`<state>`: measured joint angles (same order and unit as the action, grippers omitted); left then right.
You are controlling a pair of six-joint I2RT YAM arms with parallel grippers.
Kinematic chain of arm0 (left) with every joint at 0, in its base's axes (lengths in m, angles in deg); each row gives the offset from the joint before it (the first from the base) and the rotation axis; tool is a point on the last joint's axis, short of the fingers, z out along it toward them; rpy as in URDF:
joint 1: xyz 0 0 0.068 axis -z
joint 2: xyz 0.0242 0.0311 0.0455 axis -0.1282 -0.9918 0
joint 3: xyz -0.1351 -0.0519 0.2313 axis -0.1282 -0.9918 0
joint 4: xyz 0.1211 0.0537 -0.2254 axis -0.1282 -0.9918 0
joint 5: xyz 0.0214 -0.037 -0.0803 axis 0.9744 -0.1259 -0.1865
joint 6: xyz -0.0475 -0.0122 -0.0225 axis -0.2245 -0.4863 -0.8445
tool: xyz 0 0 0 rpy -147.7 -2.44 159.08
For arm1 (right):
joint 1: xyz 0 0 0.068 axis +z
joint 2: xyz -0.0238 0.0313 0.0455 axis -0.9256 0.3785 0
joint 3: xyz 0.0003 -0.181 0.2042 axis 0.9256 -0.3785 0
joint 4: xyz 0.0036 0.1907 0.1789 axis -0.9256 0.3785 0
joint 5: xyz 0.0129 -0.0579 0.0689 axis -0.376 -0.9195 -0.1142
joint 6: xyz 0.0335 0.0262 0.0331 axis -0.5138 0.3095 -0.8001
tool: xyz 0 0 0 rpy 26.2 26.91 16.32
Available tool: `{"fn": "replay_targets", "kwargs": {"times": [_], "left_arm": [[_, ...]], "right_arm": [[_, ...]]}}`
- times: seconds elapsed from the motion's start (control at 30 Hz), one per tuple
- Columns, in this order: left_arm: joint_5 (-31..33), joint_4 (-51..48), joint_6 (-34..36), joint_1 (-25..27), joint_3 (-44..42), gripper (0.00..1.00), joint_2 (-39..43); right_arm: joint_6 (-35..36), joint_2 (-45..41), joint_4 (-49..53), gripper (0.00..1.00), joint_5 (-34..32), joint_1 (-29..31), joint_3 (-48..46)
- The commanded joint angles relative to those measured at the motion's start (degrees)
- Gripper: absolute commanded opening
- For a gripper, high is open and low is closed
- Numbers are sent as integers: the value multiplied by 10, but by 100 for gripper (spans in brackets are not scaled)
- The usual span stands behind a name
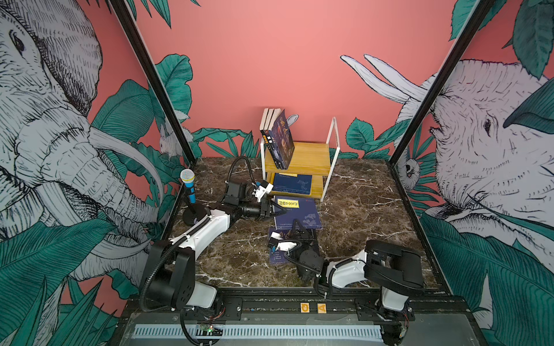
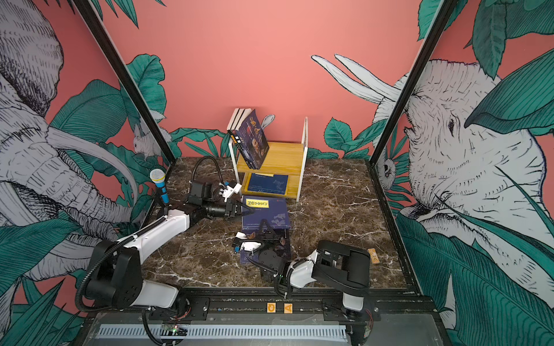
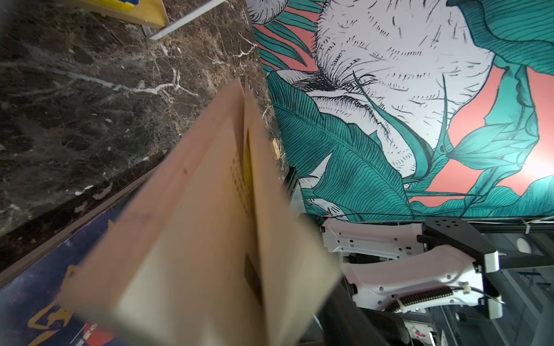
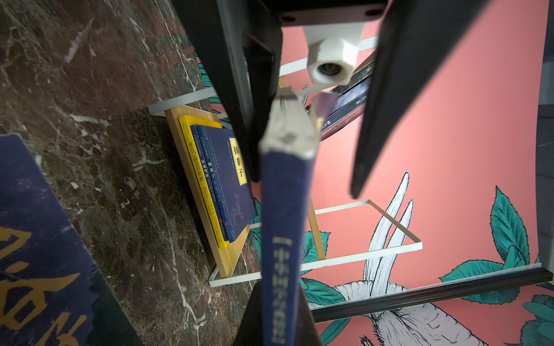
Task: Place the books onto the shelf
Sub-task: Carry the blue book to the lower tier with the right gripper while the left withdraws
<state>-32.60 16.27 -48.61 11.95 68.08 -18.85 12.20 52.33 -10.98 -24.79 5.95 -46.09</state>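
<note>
A navy book [image 1: 299,214] with a yellow label lies in front of the shelf [image 1: 311,152]. My right gripper [image 1: 296,228] is shut on its near edge, and its spine [image 4: 284,209] runs between the jaws in the right wrist view. My left gripper [image 1: 277,209] is at the book's left edge. Its black fingers [image 4: 389,90] stand wide apart on either side of the book, open. Blurred tan pages [image 3: 195,224] fill the left wrist view. Three books [image 1: 280,137] lean upright on the top board, and navy books [image 1: 292,183] lie flat on the lower board.
Another navy book [image 1: 277,254] with gold characters lies on the marble table under my right arm. A blue microphone [image 1: 188,185] on a black stand is at the left edge. A small wooden tag [image 2: 373,255] lies at the right. A yellow book [image 4: 195,167] sits under the lower stack.
</note>
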Motion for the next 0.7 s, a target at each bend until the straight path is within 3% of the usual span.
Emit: {"fn": "replay_targets", "kwargs": {"times": [0.0,0.2,0.37,0.43,0.47,0.5,0.67], "left_arm": [[31,-61,80,-12,16,72,50],[116,-41,95,-71,-35,77,138],[129,-66,94,-128,-45,80,194],[126,-62,100,-141,-56,86,216],[116,-54,98,-150,-62,96,225],[112,-52,95,-160,-64,99,234],[140,-63,104,-211,-68,99,272]], "right_arm": [[0,20,-47,0,-25,-8,23],[-4,58,-47,0,-26,-30,51],[10,84,-47,0,-22,-52,89],[21,101,-46,0,-16,-66,108],[30,111,-46,0,-14,-74,119],[38,122,-46,0,-11,-80,129],[60,156,-46,0,6,-114,182]]}}
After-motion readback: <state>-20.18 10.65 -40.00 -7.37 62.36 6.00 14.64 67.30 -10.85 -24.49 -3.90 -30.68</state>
